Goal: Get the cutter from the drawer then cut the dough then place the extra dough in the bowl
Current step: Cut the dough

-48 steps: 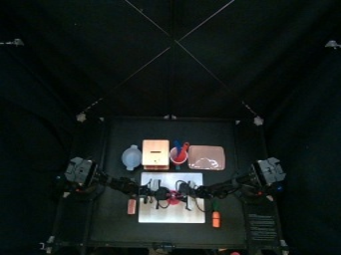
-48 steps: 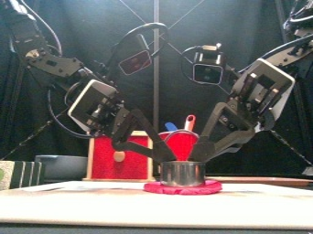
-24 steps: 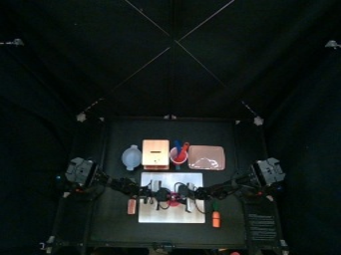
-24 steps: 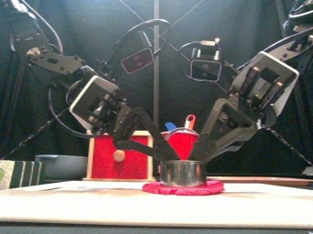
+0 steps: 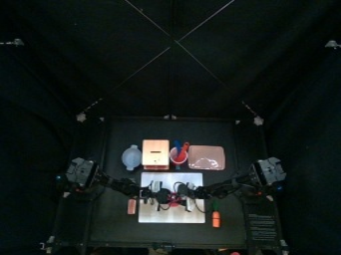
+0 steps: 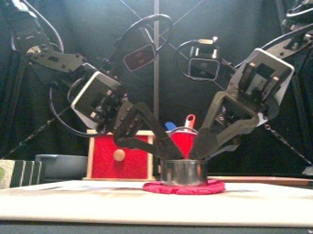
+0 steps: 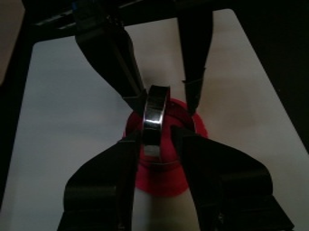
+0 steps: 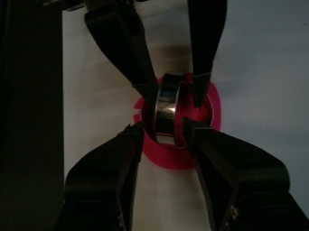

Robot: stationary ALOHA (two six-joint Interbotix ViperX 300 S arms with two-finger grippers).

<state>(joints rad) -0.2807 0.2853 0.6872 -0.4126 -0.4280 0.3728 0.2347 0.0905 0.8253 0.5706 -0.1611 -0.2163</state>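
The round metal cutter (image 6: 184, 172) stands pressed into the flat red dough (image 6: 184, 188) on the white cutting board (image 5: 173, 214). My left gripper (image 6: 156, 152) comes down on its left and my right gripper (image 6: 206, 146) on its right. Both are open, with their tips a little above and beside the rim. In the left wrist view the cutter (image 7: 154, 117) sits between my left gripper's (image 7: 161, 135) spread jaws, over the dough (image 7: 163, 176). The right wrist view shows the cutter (image 8: 169, 106) and the dough (image 8: 169, 152) in the same way, between my right gripper's (image 8: 172, 128) jaws.
Behind the board stand the wooden box (image 5: 158, 152) with its red drawer front (image 6: 123, 157), the blue-grey bowl (image 5: 131, 155), the red cup with toy knives (image 6: 184, 132) and the pink tray (image 5: 206, 156).
Both grippers have spread their jaws and risen slightly, still at the cutter. The cutter stays in the dough.
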